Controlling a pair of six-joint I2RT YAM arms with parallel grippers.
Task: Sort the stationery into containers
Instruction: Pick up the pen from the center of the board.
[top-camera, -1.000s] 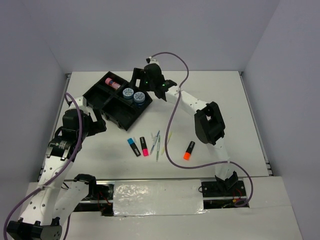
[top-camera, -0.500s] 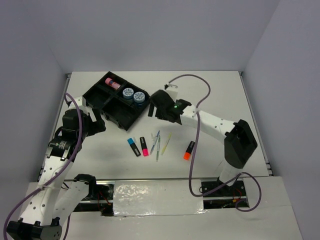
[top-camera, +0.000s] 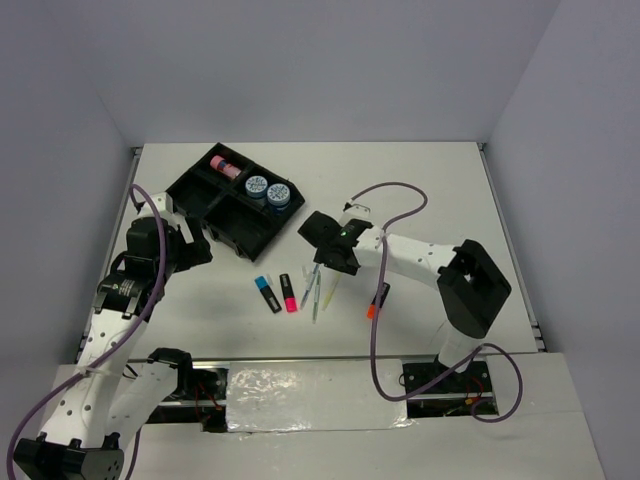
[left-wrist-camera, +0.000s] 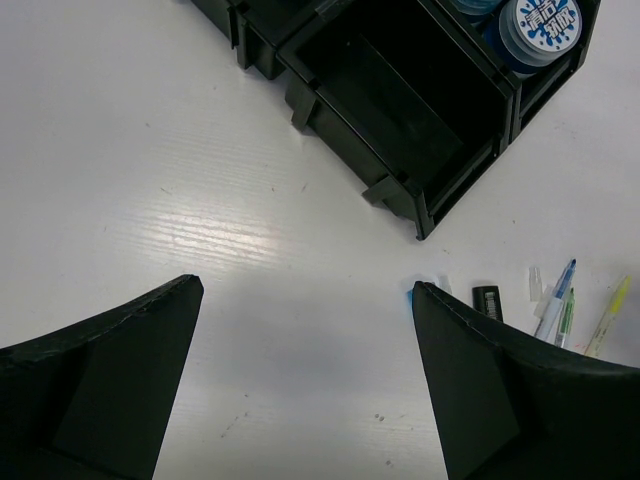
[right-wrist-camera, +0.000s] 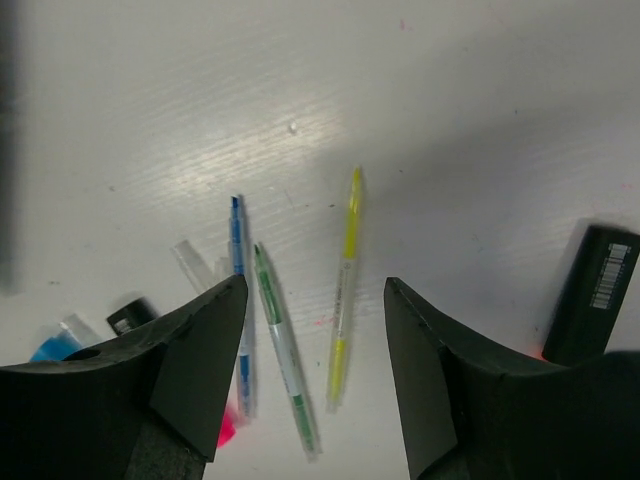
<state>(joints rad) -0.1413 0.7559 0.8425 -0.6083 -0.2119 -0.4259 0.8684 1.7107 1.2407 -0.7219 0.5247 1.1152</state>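
The black four-compartment tray holds two blue tubs and a pink-capped tube. On the table lie a blue highlighter, a pink highlighter, an orange highlighter and three thin pens. My right gripper hovers open above the pens. In the right wrist view, the green pen and yellow pen lie between the fingers of this gripper, and the blue pen runs under the left finger. My left gripper stands open over bare table near the tray's front corner.
The orange highlighter's black body lies just right of my right fingers. The right arm's purple cable loops above the table. Walls close in the table on the far side and on both sides.
My right arm has swung from over the tray's right end down to the thin pens, and its jaws have narrowed. The left arm has not moved.
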